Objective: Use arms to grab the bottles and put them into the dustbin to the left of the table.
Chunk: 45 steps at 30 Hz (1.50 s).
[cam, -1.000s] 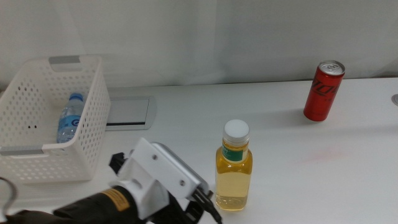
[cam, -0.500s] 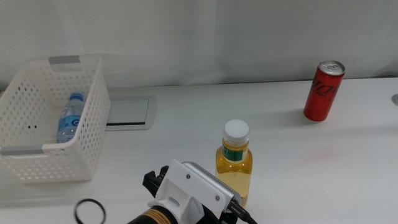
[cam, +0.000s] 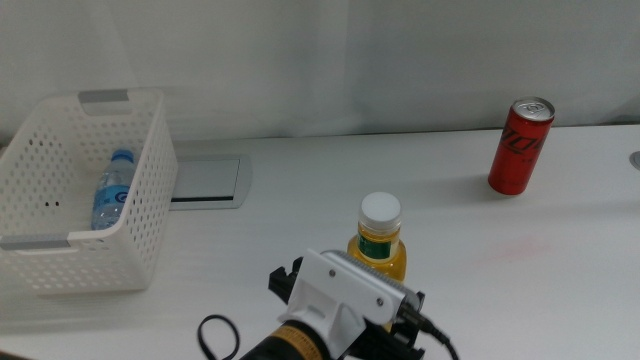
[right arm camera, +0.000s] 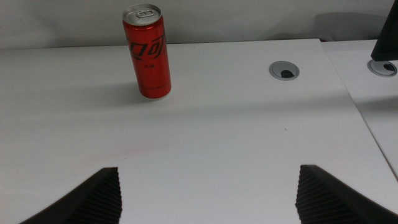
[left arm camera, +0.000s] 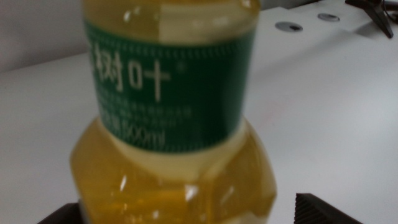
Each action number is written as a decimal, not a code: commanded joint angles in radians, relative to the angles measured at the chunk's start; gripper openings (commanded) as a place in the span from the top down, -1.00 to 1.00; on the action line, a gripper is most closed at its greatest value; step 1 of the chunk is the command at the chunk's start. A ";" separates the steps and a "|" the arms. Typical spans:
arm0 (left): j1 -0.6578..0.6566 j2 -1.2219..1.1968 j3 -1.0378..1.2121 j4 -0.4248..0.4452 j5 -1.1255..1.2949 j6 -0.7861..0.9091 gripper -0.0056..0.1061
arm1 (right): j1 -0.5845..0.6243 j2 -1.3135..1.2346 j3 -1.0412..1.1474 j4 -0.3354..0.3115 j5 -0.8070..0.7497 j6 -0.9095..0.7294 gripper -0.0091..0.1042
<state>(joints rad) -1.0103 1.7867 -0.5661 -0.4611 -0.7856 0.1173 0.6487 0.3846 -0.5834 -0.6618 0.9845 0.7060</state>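
Open table (cam: 480, 290) between yellow bottle (cam: 379, 243) and red can (cam: 519, 145) — 2 lone uprights.

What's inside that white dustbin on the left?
The white dustbin holds one small clear water bottle with a blue cap, leaning against its wall. The near wall hides part of the dustbin's floor, so anything lying there is unseen.

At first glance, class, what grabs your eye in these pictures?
The yellow-liquid bottle fills the left wrist view, standing between the open left hand near the table's front edge. Behind it to the left, the white dustbin already holds the small water bottle; the red can stands far right.
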 commanded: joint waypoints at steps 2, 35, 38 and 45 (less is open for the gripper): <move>-0.006 0.043 -0.072 -0.022 -0.011 -0.013 -0.66 | -0.001 -0.004 -0.002 -0.019 0.005 0.003 -0.51; 0.202 -0.119 -0.194 -0.266 0.309 0.357 0.95 | -0.001 -0.004 -0.002 -0.023 -0.031 0.003 -0.51; 0.306 -0.180 -0.242 -0.266 0.421 0.464 0.95 | -0.001 -0.004 -0.002 -0.023 -0.035 0.003 -0.51; 0.525 -0.258 -0.420 -0.266 0.723 0.658 0.95 | -0.001 -0.004 -0.002 -0.030 -0.037 0.003 -0.51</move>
<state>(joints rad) -0.5222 1.5595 -0.9308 -0.7305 -0.1026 0.7287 0.6487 0.3846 -0.5834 -0.6726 0.9571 0.7116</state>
